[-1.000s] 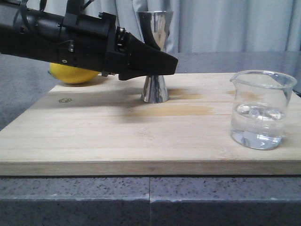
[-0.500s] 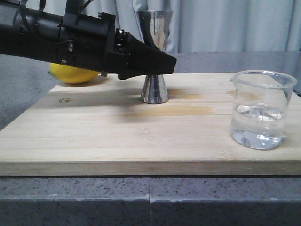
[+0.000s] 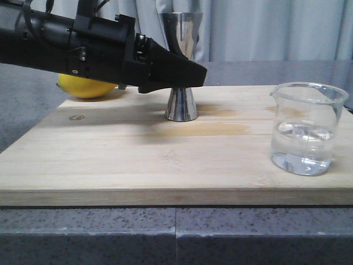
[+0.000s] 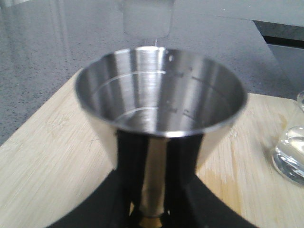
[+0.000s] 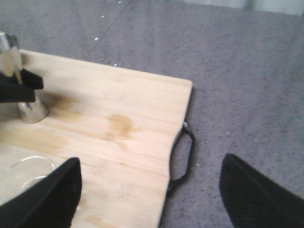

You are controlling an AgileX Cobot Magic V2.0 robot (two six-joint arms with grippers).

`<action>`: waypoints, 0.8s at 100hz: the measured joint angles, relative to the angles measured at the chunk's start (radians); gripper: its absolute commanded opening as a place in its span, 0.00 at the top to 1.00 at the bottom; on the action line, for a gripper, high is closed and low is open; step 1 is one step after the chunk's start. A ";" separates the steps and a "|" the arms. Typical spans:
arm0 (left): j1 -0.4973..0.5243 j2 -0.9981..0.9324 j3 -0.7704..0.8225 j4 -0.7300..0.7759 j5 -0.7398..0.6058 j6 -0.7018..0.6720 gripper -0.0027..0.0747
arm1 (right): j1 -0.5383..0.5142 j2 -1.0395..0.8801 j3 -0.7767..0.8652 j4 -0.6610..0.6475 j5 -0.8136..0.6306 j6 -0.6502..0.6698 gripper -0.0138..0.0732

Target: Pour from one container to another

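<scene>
Soft, even daylight fills all views. The left end effector [image 3: 187, 72] casts a faint shadow on the board [image 3: 165, 160]. The steel jigger [image 4: 159, 111] shows mild glare and blurs at its rim; the right wrist view is slightly soft.

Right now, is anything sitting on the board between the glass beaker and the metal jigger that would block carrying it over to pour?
Nothing visible does. The beaker and the jigger have only bare cutting board between them. The lemon sits off to the far side.
</scene>
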 measured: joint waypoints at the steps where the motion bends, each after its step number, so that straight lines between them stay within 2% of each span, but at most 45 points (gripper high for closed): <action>1: 0.000 0.000 0.000 0.000 0.000 0.000 0.81 | 0.004 0.003 0.000 0.003 0.001 -0.004 0.22; 28: 0.000 0.000 0.000 0.000 0.000 0.000 0.81 | 0.036 0.129 -0.039 0.020 0.125 -0.094 0.22; 80: 0.000 0.000 0.000 0.000 0.000 0.000 0.81 | 0.036 0.134 -0.078 0.078 0.132 -0.139 0.22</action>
